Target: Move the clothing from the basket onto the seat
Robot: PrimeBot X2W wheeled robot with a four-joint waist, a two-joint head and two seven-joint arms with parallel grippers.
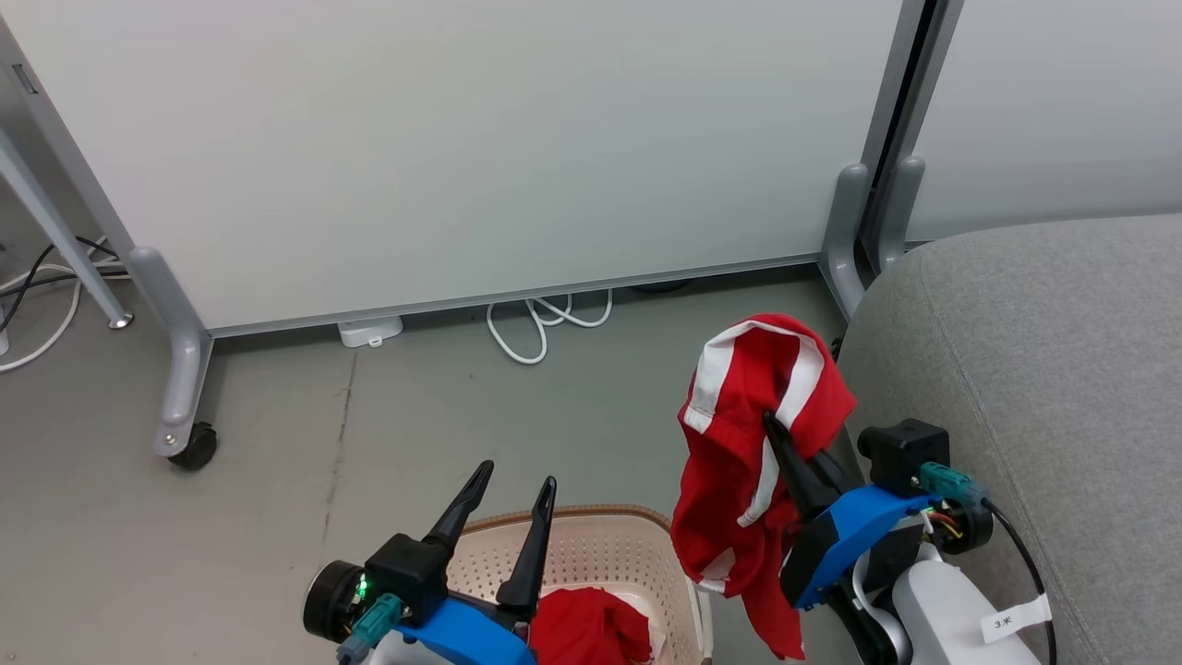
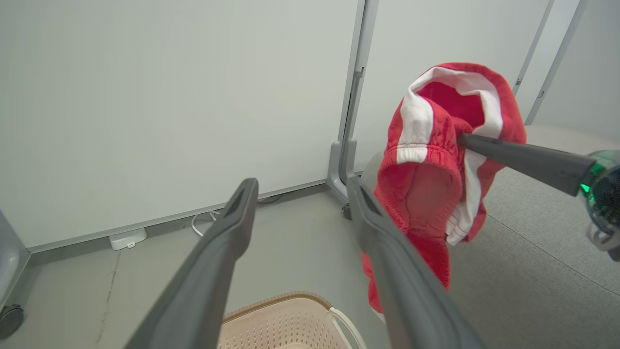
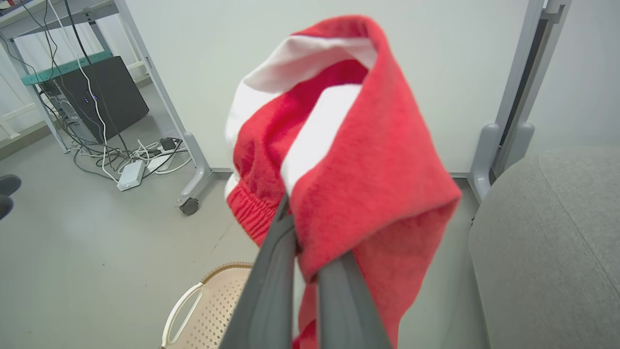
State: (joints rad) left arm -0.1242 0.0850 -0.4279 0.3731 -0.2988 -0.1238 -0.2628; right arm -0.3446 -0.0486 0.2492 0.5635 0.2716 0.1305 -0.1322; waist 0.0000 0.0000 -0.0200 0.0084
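A red garment with white stripes [image 1: 753, 443] hangs in the air between the basket and the seat, draped over my right gripper [image 1: 771, 423], which is shut on it. In the left wrist view the striped garment [image 2: 436, 160] hangs from the right gripper's fingers [image 2: 523, 157]. In the right wrist view the striped garment [image 3: 348, 160] covers the fingertips. A plain red garment [image 1: 591, 628] lies in the cream perforated basket [image 1: 600, 550]. My left gripper [image 1: 517, 485] stands open above the basket's rim [image 2: 286, 303]. The grey seat [image 1: 1043, 388] is at the right.
A white partition panel on wheeled grey legs [image 1: 185, 388] stands across the back, with white cables [image 1: 540, 319] under it. A black computer case and more cables [image 3: 97, 97] sit far left. Grey floor [image 1: 416, 425] lies between panel and basket.
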